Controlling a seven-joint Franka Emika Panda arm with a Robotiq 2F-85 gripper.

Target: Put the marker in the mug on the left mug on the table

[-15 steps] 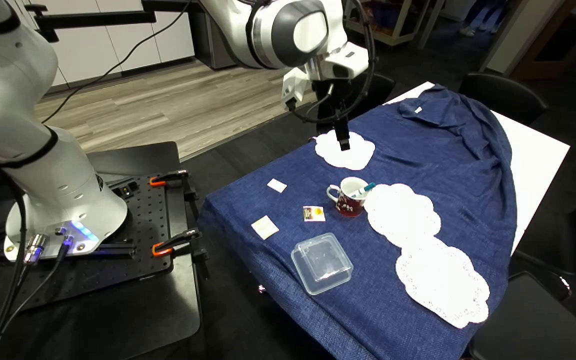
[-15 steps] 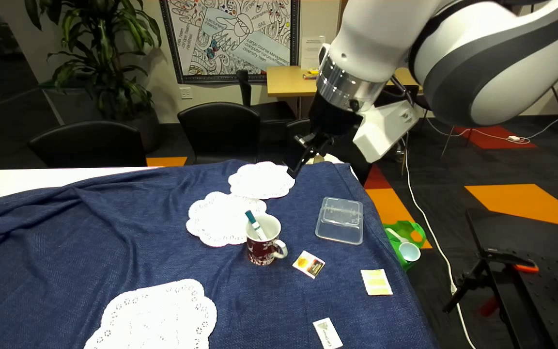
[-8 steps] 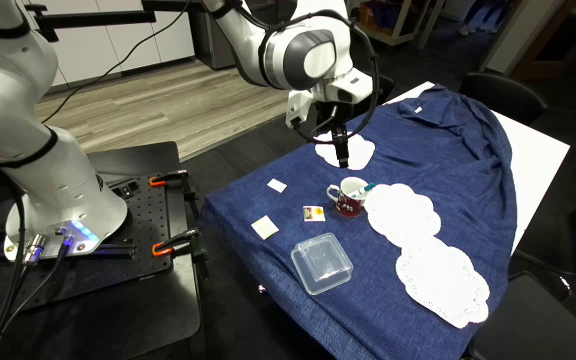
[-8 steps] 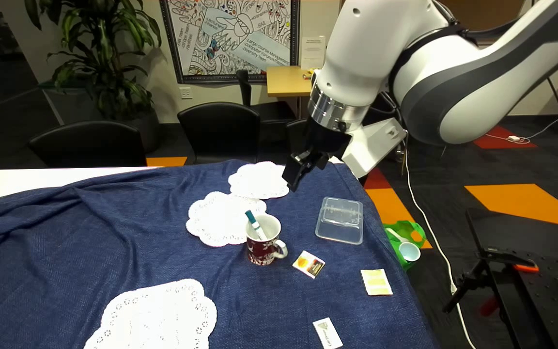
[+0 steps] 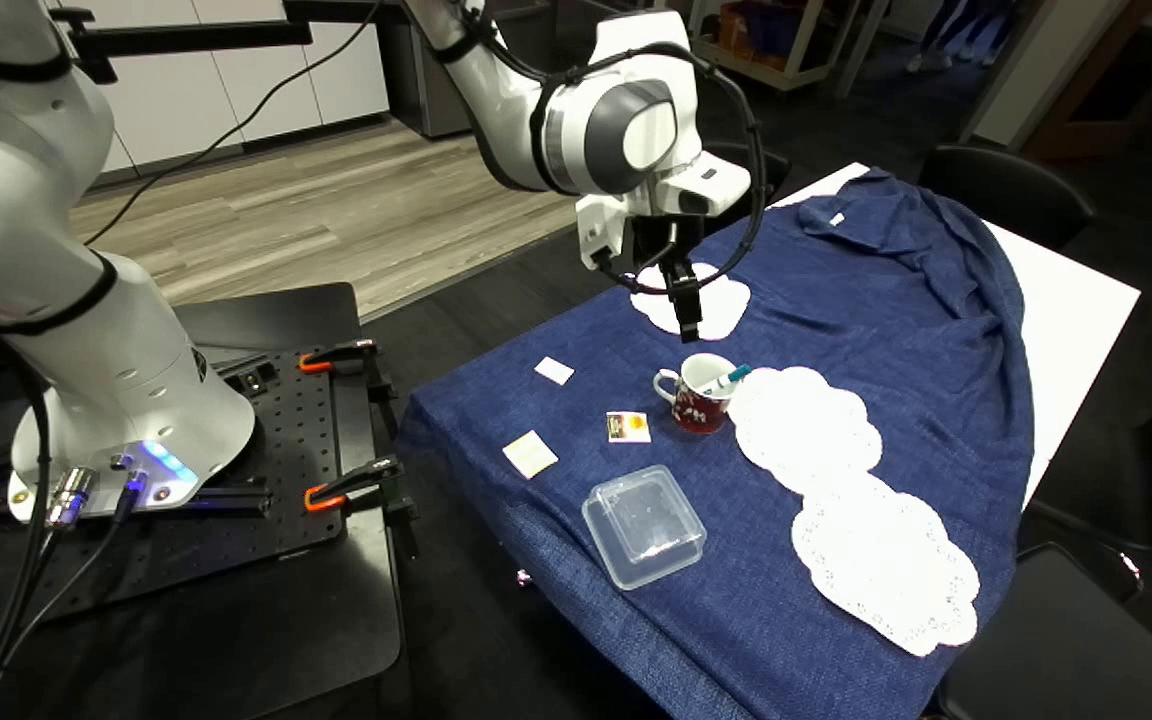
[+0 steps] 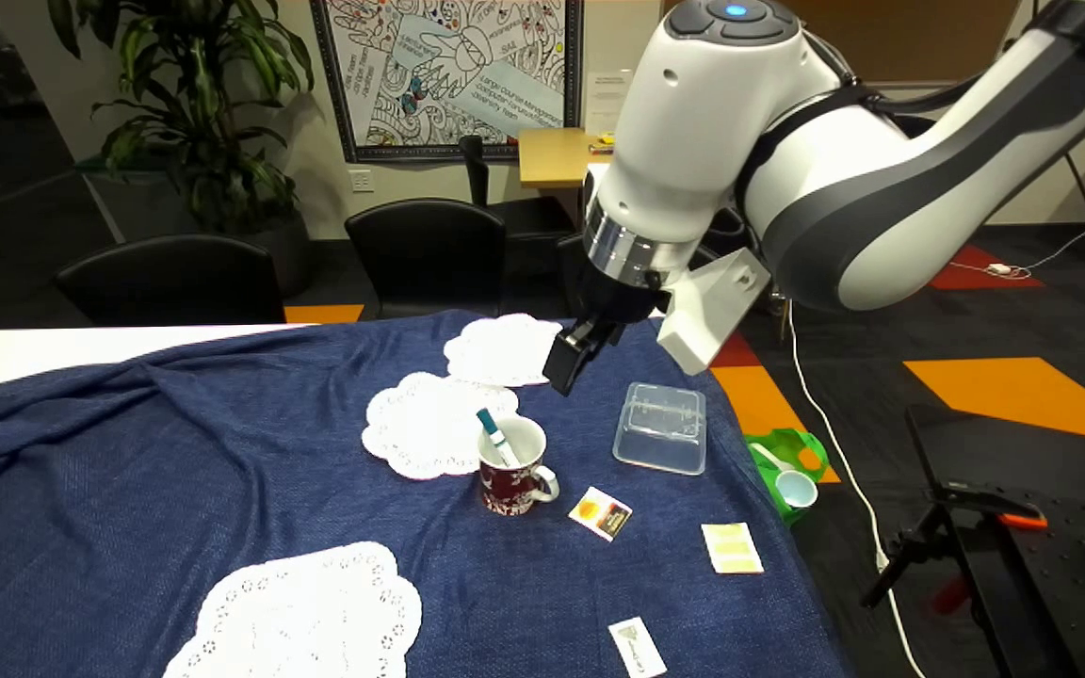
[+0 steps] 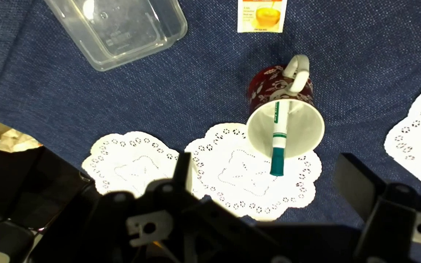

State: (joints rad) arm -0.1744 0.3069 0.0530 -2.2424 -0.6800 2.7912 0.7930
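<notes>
1. Jaws are held wide apart with nothing gripped, as is shown in the wrist view. They have just been lowered, and in both exterior views they are now poised above the table point(image 5: 1066, 320), near the mug point(image 6: 505, 485) but apart from it. From this, a reach for the marker point(image 7: 280, 135) is judged to be under way.
2. Most of the table is covered by a blue cloth point(image 5: 926, 330), on which no shift from a second ago can be made out.
3. Compared with that earlier frame, the arm point(image 6: 703, 132) is dropped lower, and a blue light point(image 6: 736, 11) on it is newly brought into view.
4. Of three white doilies point(image 5: 811, 430), two are laid touching, one of them just beside the mug, and the third is set apart.
5. A clear plastic container point(image 5: 644, 525) is left where it was, near the mug.
6. The mug, patterned dark red outside and white within, is stood upright on the cloth and is likewise unmoved.
7. The marker is held inside the mug, leaned across the rim with its teal cap point(image 7: 277, 162) sticking out, just as a second ago. The task is worded unclearly: if the marker is wanted in the mug, that is already achieved; if it is meant to be set down at the mug's left, the lift out is not yet begun.
</notes>
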